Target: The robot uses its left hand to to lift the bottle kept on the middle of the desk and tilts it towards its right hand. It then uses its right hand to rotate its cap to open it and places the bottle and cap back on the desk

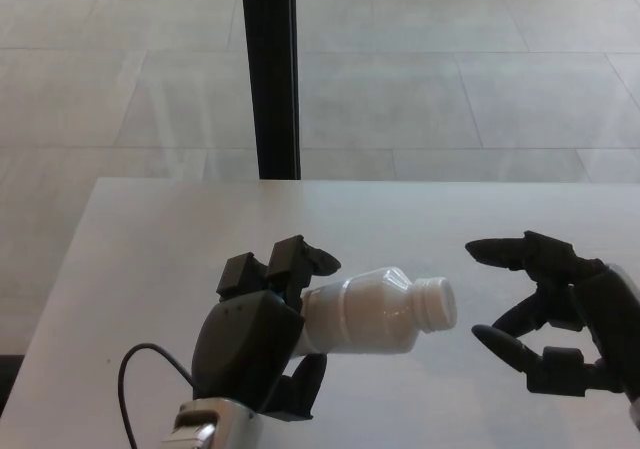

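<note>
Pale desk [130, 259], tiled floor beyond. Left hand [255, 354] at 7 o'clock, fingers wrapped round the white bottle [365, 314], held tilted, long axis pointing 3 o'clock. Cap [437, 303] on. Right hand [550, 314] just beside it, fingers spread, empty. Bottle's base hidden in the grip. Black post [270, 69] at 12.

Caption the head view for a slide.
Left hand holds the white bottle tilted toward the open right hand, cap on.
</note>
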Available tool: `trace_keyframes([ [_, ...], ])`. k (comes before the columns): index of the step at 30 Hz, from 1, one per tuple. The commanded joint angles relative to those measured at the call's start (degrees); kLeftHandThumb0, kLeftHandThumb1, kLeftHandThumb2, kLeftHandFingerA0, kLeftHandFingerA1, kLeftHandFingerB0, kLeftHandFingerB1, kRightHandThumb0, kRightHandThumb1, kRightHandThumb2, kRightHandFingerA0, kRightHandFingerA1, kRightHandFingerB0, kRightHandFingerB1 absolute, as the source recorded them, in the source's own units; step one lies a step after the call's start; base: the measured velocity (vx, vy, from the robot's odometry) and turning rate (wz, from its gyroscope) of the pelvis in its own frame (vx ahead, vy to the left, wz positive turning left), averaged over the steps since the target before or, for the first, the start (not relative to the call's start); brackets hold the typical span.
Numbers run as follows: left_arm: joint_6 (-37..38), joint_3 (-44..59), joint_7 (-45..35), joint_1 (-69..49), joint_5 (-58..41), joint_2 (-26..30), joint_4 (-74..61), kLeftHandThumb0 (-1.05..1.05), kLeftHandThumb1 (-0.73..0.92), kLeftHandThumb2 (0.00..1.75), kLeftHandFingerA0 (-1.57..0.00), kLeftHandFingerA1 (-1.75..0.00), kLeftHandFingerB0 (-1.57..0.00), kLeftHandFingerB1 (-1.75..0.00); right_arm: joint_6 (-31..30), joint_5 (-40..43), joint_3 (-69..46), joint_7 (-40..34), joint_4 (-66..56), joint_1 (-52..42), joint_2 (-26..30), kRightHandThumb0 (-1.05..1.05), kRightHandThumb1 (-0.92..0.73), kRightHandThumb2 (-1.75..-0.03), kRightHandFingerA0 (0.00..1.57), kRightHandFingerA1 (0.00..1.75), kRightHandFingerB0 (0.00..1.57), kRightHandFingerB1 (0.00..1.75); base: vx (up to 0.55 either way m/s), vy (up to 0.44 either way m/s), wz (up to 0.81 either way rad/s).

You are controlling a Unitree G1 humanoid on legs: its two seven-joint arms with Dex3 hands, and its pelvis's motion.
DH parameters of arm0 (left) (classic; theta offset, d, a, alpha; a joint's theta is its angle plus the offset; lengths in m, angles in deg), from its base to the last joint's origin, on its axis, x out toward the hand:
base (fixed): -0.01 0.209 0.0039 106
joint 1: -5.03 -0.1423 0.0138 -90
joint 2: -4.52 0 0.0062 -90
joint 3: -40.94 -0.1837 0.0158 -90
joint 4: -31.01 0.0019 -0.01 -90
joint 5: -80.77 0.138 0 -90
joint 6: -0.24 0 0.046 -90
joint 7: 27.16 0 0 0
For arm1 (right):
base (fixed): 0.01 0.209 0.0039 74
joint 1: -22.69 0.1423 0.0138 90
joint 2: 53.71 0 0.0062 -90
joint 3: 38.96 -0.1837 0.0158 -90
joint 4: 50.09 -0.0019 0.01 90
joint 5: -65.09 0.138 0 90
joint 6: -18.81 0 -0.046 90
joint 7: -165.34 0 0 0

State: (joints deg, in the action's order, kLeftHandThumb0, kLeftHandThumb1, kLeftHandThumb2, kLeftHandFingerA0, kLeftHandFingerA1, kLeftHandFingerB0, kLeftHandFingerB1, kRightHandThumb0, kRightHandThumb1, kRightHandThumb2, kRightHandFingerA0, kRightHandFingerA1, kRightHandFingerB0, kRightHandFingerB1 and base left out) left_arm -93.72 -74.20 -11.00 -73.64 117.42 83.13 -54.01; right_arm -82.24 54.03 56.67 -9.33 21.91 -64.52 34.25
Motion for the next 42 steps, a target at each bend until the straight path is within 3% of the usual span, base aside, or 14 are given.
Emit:
trace_keyframes([
  [1,2.33,0.57,1.42,-0.02,0.37,-0.04,1.00,0.18,0.39,1.52,-1.02,-1.73,-0.91,-1.46,-1.07,-2.47,0.61,-0.66,-0.81,-0.61,-0.21,-0.58,-0.60,-0.59,0.81,0.99,0.50,0.38,0.00,0.000,0.00],
  [11,2.48,0.41,1.45,-0.32,0.93,-0.64,1.22,0.17,0.37,1.56,-1.01,-1.75,-0.89,-1.46,1.81,-4.96,2.54,-0.83,-0.05,-2.37,0.22,-0.61,-0.44,-0.84,0.89,0.96,0.40,0.51,0.00,0.000,0.00],
  [14,2.81,0.43,2.27,-0.59,1.19,-0.81,1.31,0.18,0.38,1.55,-1.02,-1.74,-0.90,-1.46,1.38,-4.96,2.57,-0.85,0.28,-1.83,-0.22,-0.59,-0.55,-0.58,0.88,0.97,0.47,0.39,0.00,0.000,0.00],
  [19,2.87,0.52,2.44,-0.65,0.97,-1.22,1.63,0.17,0.39,1.54,-1.03,-1.75,-0.91,-1.47,2.06,-4.59,1.94,-0.91,1.08,-0.98,-0.67,-0.61,-0.44,-0.84,0.89,0.96,0.41,0.51,0.00,0.000,0.00],
  [20,3.33,0.33,2.97,-0.52,1.48,-0.97,1.94,0.17,0.38,1.53,-1.02,-1.75,-0.90,-1.47,2.07,-4.61,1.85,-1.02,1.32,-0.68,-0.81,-0.59,-0.56,-0.58,0.88,0.97,0.48,0.39,0.00,0.000,0.00],
  [21,3.32,0.38,2.87,-0.60,1.34,-1.08,1.90,0.17,0.39,1.53,-1.03,-1.75,-0.91,-1.48,1.47,-4.77,1.78,-1.04,1.11,-0.45,-1.00,-0.61,-0.43,-0.84,0.89,0.96,0.41,0.51,0.00,0.000,0.00],
  [22,2.88,0.73,1.87,-0.91,0.25,-1.52,1.62,0.15,0.41,1.54,-1.02,-1.75,-0.90,-1.48,1.47,-4.66,1.72,-0.97,1.02,-0.43,-1.10,-0.59,-0.56,-0.58,0.87,0.97,0.48,0.38,0.00,0.000,0.00],
  [26,2.77,0.24,2.14,-1.10,1.47,-1.42,1.58,0.14,0.42,1.49,-1.00,-1.74,-0.88,-1.47,1.65,-4.75,1.48,-1.04,0.89,0.12,-1.42,-0.58,-0.56,-0.58,0.86,0.96,0.47,0.38,0.00,0.000,0.00],
  [27,3.88,0.24,3.03,-0.95,1.50,-1.37,2.13,0.16,0.40,1.50,-1.01,-1.74,-0.90,-1.46,1.49,-4.96,1.52,-1.04,0.76,0.26,-1.48,-0.61,-0.44,-0.85,0.87,0.95,0.40,0.51,0.00,0.000,0.00],
  [28,3.90,0.05,3.23,-0.84,1.97,-1.21,2.32,0.15,0.39,1.50,-1.01,-1.73,-0.90,-1.46,1.16,-4.87,1.47,-0.98,0.60,0.33,-1.67,-0.58,-0.56,-0.58,0.85,0.95,0.48,0.39,0.00,0.000,0.00],
  [32,4.77,0.07,3.56,-0.40,1.90,-1.22,3.16,0.17,0.39,1.49,-1.01,-1.73,-0.91,-1.46,1.25,-5.38,1.54,-1.39,0.84,0.78,-2.17,-0.59,-0.44,-0.84,0.87,0.95,0.40,0.52,0.00,0.000,0.00],
  [33,4.68,0.21,3.59,-0.49,1.66,-1.51,3.13,0.17,0.38,1.54,-1.01,-1.73,-0.91,-1.46,1.58,-5.39,1.65,-1.42,0.86,0.69,-2.32,-0.56,-0.56,-0.58,0.86,0.96,0.47,0.38,0.00,0.000,0.00],
  [39,4.62,0.26,3.56,-0.28,1.93,-1.79,3.42,0.17,0.36,1.55,-1.00,-1.73,-0.90,-1.45,2.10,-6.06,2.03,-1.64,0.89,0.40,-2.35,-0.56,-0.55,-0.58,0.87,0.97,0.47,0.39,0.00,0.000,0.00],
  [42,4.69,0.50,3.27,0.01,1.42,-2.19,3.46,0.17,0.38,1.55,-1.03,-1.75,-0.91,-1.46,2.14,-6.52,2.20,-1.55,0.86,0.20,-2.14,-0.61,-0.43,-0.84,0.89,0.95,0.40,0.51,0.00,0.000,0.00],
])
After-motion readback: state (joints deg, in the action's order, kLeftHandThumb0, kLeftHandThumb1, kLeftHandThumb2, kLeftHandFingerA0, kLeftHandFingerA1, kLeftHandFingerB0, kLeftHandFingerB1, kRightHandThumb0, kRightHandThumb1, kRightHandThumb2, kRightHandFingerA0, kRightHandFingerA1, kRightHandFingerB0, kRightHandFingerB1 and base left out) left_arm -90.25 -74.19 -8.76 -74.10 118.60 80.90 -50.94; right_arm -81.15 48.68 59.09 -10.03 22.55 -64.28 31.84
